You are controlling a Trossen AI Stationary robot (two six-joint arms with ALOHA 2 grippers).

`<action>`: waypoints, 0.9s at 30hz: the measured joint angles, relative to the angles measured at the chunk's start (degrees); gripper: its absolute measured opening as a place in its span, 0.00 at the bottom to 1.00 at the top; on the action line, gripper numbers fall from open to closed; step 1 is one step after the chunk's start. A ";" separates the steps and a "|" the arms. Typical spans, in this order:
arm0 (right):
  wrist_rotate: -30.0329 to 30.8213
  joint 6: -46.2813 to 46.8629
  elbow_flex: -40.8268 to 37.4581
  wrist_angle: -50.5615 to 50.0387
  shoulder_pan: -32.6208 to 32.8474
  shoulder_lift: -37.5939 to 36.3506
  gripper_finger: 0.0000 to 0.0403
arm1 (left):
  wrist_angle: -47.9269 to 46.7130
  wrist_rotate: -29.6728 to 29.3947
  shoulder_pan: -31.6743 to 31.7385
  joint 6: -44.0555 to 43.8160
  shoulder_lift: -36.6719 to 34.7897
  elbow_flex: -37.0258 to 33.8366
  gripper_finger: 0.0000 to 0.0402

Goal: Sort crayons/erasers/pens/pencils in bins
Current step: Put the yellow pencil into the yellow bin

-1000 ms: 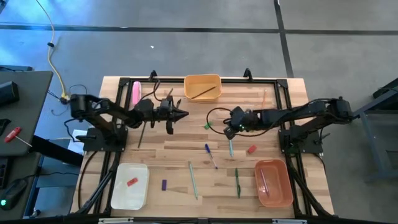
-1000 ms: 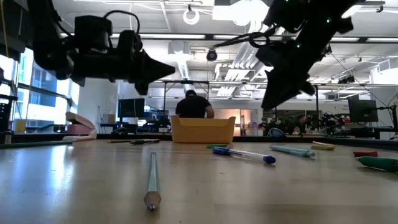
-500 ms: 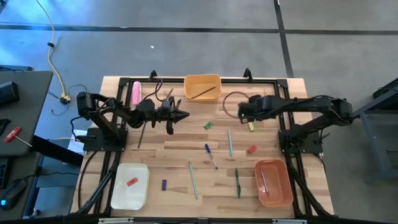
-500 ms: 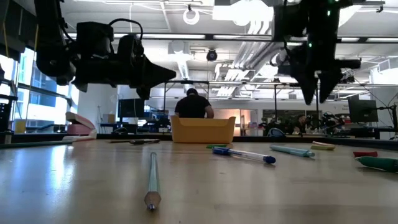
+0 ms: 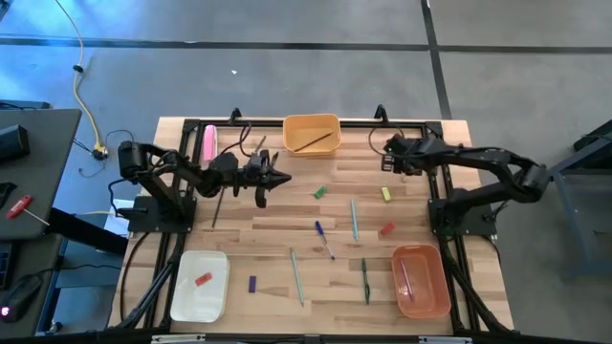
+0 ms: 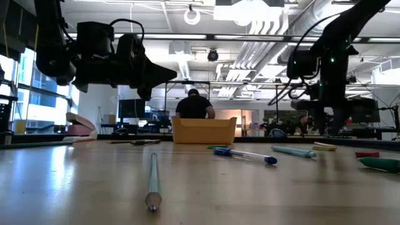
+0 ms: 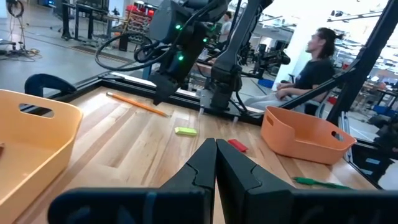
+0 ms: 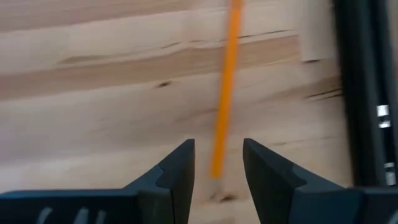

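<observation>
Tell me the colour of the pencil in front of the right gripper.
Orange. The pencil shows best in the right wrist view, lying just past the right gripper.

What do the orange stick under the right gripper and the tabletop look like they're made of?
The orange stick: likely a painted wooden pencil, smooth with an even colour, though plastic can't be ruled out. The tabletop: light wood planks, showing grain lines and seams, with a matte finish.
</observation>
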 joint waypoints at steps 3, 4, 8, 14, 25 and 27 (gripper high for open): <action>-0.09 -1.30 -1.70 1.53 -2.61 0.00 0.31 | 0.00 0.00 0.00 0.02 0.00 0.00 0.00; -0.64 -1.65 -2.25 2.80 -3.23 0.00 0.31 | 0.00 0.00 0.00 0.02 0.00 0.00 0.00; -3.19 -3.16 -4.46 8.83 -4.72 0.02 0.31 | 0.00 0.00 0.00 0.02 0.00 0.00 0.00; -3.57 -2.97 -6.16 9.88 -5.80 0.13 0.31 | -0.02 -0.01 0.02 -0.03 -0.02 0.00 0.00; -2.83 -2.85 -9.36 13.02 -5.77 -0.08 0.27 | -0.04 -0.96 0.26 -3.40 -0.02 0.01 0.00; -2.68 -3.06 -9.40 12.96 -5.77 -0.07 0.22 | -0.04 -0.96 0.73 -5.11 -0.02 0.02 0.00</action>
